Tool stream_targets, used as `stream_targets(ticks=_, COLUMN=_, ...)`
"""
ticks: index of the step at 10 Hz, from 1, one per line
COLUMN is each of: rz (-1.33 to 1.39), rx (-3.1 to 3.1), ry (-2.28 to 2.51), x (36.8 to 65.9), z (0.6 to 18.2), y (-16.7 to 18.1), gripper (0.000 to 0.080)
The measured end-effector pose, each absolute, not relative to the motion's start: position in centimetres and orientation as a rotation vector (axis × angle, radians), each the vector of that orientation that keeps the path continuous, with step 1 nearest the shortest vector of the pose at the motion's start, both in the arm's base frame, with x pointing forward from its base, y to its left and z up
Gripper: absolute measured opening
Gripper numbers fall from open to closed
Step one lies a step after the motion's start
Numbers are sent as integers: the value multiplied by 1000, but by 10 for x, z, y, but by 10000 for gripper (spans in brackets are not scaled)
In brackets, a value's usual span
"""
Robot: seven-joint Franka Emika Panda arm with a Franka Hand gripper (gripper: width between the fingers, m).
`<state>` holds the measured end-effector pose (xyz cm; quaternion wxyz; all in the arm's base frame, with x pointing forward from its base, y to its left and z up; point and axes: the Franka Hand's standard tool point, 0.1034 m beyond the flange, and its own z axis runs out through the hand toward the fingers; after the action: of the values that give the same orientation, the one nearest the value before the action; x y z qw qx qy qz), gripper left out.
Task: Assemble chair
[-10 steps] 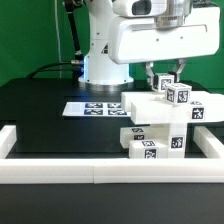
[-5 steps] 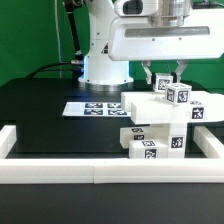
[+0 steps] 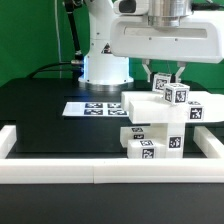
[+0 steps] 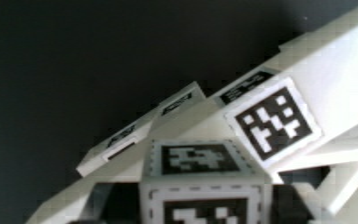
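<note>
- One white blocky chair sits on the black worktop, toward the exterior view's right, just behind the front border rail.
- Its chunky parts are stacked: a lower block with marker tags, a wide slab across it, and two small tagged cubes sitting on top.
- Up close in the wrist view, one cube shows two tag faces, with the slanted chair body beyond it.
- Right above, the pincer comes straight down over that cube, fingers on either side of it.
- Jaws are about half open, clamped on the cube.
- Behind the chair, the marker board lies flat on the worktop, near the arm's white base.
- Green backdrop behind it all.
</note>
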<state>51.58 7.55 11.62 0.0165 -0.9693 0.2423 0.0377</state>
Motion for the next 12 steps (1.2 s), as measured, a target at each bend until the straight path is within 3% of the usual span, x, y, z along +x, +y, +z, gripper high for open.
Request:
stream_targets(ticks=4, rz=124, rx=-2902, ry=1132, x=516, z=116, y=77, gripper=287)
stream_targets(ticks=6, rz=123, rx=-2928, ry=1059, x=516, z=116, y=77, gripper=301)
stream_targets(ticks=7, rz=122, rx=-2940, ry=1037, x=515, z=116, y=80, gripper=518)
stream_targets(ticks=8, rz=120, rx=-2967, ry=963, x=514, z=116, y=83, gripper=518)
stream_targets(ticks=9, rz=117, rx=-3010, ry=806, x=514, z=116, y=84, gripper=619)
stream_targets(ticks=12, rz=107, rx=-3080, ry=420, x=513, z=116, y=85, gripper=648)
